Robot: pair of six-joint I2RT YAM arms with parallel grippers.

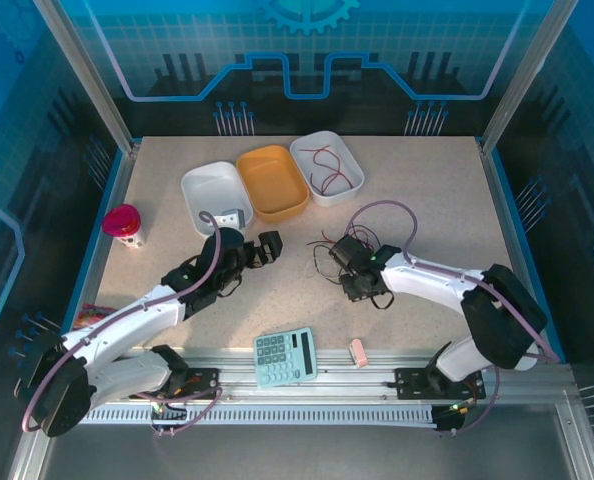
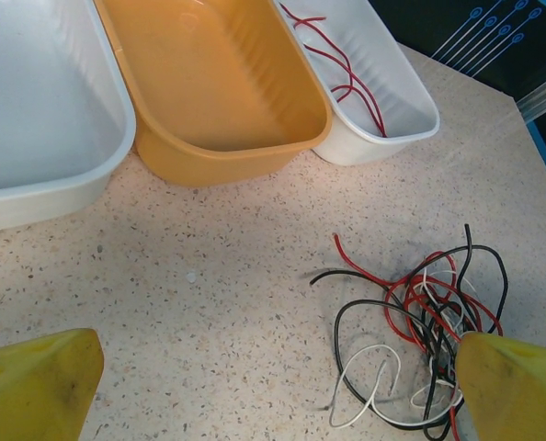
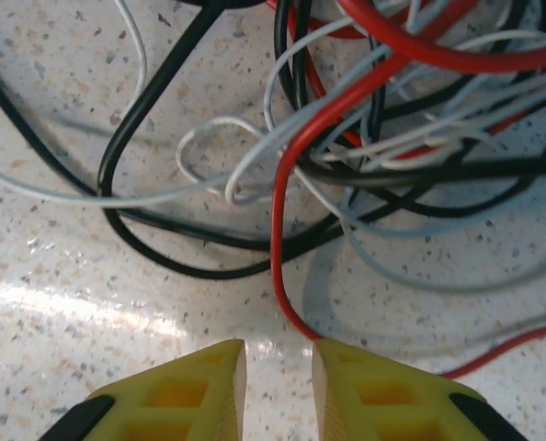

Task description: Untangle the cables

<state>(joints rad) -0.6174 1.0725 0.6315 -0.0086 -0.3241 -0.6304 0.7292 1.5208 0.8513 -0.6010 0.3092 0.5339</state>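
Tabletop (image 1: 427, 200): speckled beige stone-look, matte, inside a blue-panelled enclosure (image 1: 307, 50) with aluminium posts (image 1: 85, 75).
Cables (image 1: 349, 258): thin glossy red, black and whitish wires, knotted just off centre toward 3 o'clock. Red strands (image 1: 329, 172) lie in the rounded white tub (image 1: 310, 150) at 1 o'clock. Left gripper (image 2: 280, 384) jaws wide, empty. Right gripper (image 3: 278, 369) jaws narrow at the tangle's edge, nothing between.

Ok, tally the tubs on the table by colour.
White tubs: 2
Orange tub: 1
Total: 3
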